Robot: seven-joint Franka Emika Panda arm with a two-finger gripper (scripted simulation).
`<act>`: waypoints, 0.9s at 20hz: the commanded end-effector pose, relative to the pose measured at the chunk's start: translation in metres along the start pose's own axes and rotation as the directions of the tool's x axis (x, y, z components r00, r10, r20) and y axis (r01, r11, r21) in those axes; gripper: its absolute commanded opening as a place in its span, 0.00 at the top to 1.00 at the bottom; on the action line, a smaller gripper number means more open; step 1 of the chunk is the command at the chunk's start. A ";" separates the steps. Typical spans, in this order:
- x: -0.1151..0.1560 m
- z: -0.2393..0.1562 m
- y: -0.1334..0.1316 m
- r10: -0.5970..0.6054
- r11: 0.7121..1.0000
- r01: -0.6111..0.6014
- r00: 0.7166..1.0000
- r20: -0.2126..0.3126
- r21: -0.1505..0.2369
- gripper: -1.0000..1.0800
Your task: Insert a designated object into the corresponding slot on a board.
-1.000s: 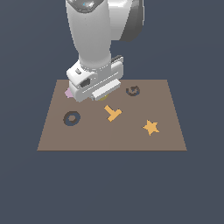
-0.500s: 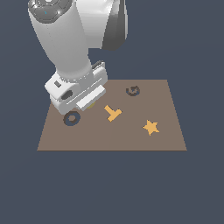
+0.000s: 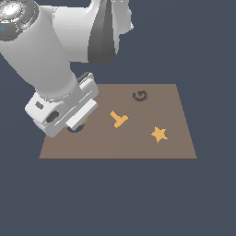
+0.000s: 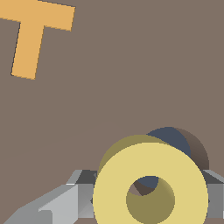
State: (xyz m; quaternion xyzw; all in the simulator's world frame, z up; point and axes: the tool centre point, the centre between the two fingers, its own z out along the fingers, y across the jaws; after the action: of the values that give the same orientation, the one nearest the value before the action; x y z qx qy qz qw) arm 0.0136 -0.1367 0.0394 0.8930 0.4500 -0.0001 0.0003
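Note:
In the wrist view my gripper (image 4: 148,199) is shut on the yellow ring (image 4: 109,188), with one grey finger (image 4: 81,194) at each side of it. The ring hangs just above the board (image 4: 131,65). The navy ring-shaped slot (image 4: 169,138) lies right behind it, partly covered, and its brown centre shows through the ring's hole. In the exterior view my gripper (image 3: 77,120) is low over the board's (image 3: 115,145) left part. The hand hides most of the slot (image 3: 73,130) and nearly all of the ring.
An orange T-piece (image 3: 119,119) lies mid-board and also shows in the wrist view (image 4: 35,30). An orange star (image 3: 159,134) lies toward the exterior view's right. A dark broken G-like mark (image 3: 139,96) sits near the far edge. My arm hides the board's far left corner.
My arm has swung toward the exterior view's left and nearer the front, from the board's far left corner to over the ring slot, and it now covers the slot.

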 end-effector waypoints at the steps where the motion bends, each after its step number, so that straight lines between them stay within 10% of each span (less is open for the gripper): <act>1: 0.001 -0.001 0.010 -0.025 1.000 0.025 1.000 0.000 0.000 1.00; 18: 0.003 0.007 0.025 -0.060 0.998 0.060 0.998 0.000 0.000 1.00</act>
State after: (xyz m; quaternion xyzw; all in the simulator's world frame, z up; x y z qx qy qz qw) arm 0.0352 -0.1491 0.0355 0.8791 0.4765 -0.0001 0.0004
